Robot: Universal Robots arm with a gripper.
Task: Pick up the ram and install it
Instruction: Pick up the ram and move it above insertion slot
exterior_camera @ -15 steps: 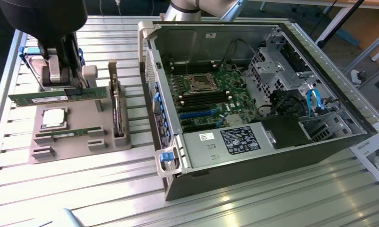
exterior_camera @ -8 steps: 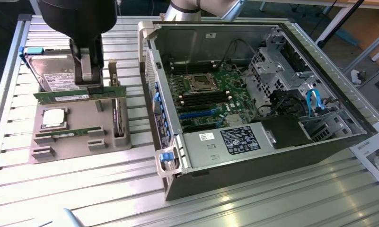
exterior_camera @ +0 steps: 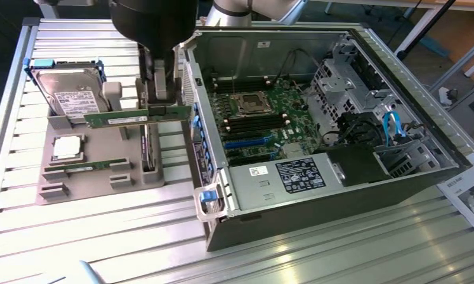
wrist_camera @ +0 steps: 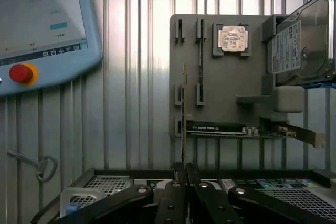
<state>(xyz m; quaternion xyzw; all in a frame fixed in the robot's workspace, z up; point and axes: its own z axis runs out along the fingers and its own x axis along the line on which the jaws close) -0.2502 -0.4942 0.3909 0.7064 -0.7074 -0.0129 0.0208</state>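
While I held it, the ram [exterior_camera: 114, 119] was pinched between my fingers [wrist_camera: 170, 198], so my pincer [exterior_camera: 159, 110] was clenched on it, pressing its two flat faces near the top edge. By my reckoning the hold sat a little off the middle, toward the end nearest the case [exterior_camera: 300, 228]. From the wrist the ram showed edge-on, a thin line running straight out from between the fingers, so it looked square in the grip and not skewed.

I judged it light and stiff enough to keep its shape, yet thin and easily hurt: the chips along its face and the contact edge underneath would not take knocks or twisting. The flat faces near the upper edge seemed the right place to take it, leaving the lower edge free. With smooth faces and a narrow grip, it could pivot if bumped at either end.

The ram hung level, clear above the grey tray [exterior_camera: 94, 192] on the slatted surface [exterior_camera: 102, 242]. In the exterior view the hard drive [exterior_camera: 71, 89] stood beyond it, and below it lay the processor [exterior_camera: 67, 147] and a second stick [exterior_camera: 83, 167] in its slot. One end of the ram was just beside the open case, outside it and not over the motherboard [exterior_camera: 260, 127]
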